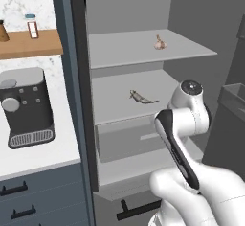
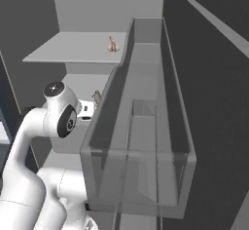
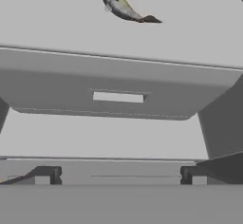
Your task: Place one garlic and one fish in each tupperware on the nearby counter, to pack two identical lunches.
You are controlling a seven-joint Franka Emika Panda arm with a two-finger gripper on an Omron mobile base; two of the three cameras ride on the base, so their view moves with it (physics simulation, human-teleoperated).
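Open fridge, gripper spread wide and empty

Left base view: garlic (image 1: 160, 43) upper centre, fish (image 1: 142, 97) mid-frame on the shelf below. Right base view: garlic upper left. Hand view: gripper (image 3: 119, 174) at bottom, fish at top.
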